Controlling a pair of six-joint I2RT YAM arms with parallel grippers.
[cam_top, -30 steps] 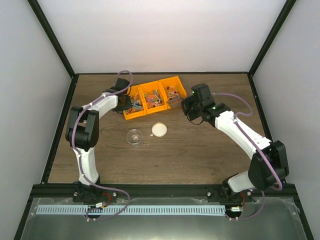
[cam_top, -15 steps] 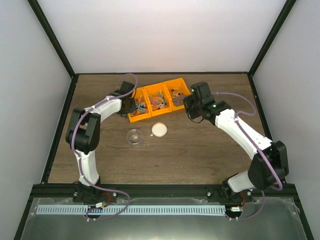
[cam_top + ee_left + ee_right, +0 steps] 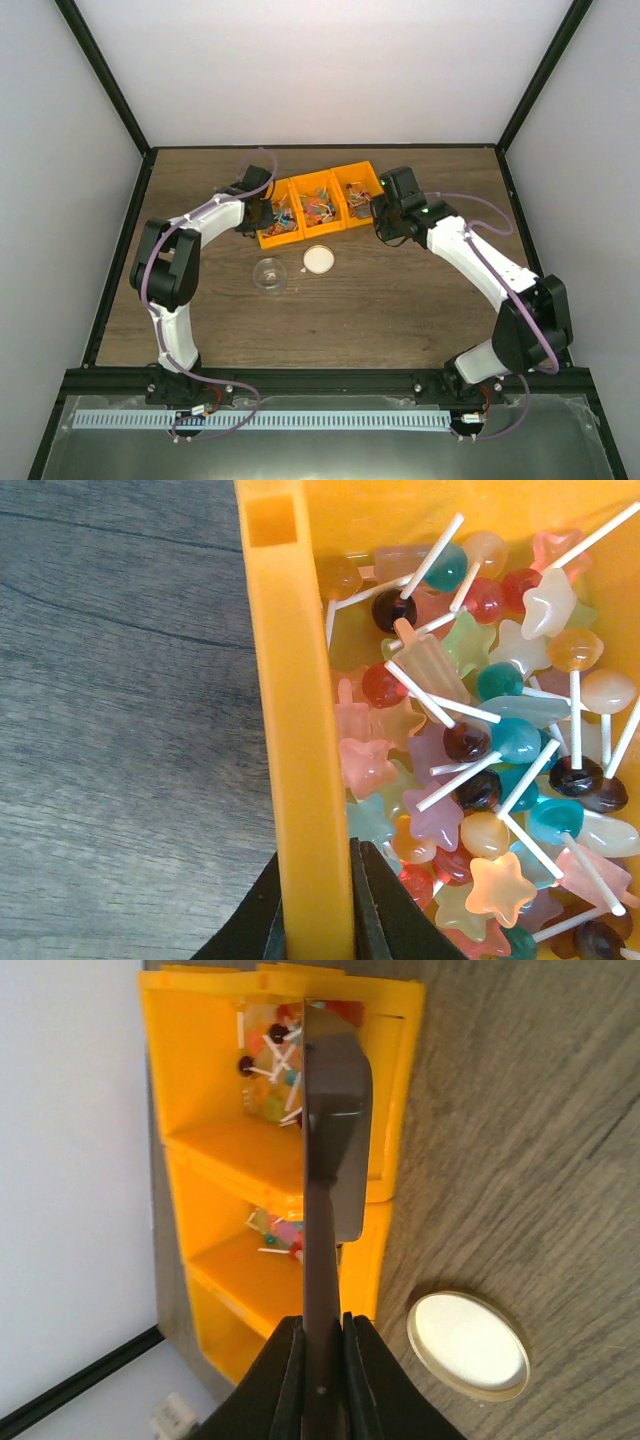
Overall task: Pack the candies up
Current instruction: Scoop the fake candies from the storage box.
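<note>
From above, the orange bin [image 3: 310,233] sits far back on the wooden table [image 3: 400,300], its three compartments strewn with the candies [image 3: 318,205]. The left gripper [image 3: 260,214] meets its left end, the right gripper [image 3: 377,210] its right end. Nearer, a round cream lid [image 3: 318,260] and a clear round cup [image 3: 270,273] lie close by, touching nothing.

Left wrist view: the fingers [image 3: 245,930] are clenched on the bin's smooth plastic side wall. Just inside it lie glossy, translucent stars, balls and lollipops on white sticks.

Right wrist view: the jaws are clamped on a flat brown scoop [image 3: 325,1160], seen edge-on. Its blade crosses in front of the bin and hides part of two compartments. The lid lies near the bin's outer wall.
</note>
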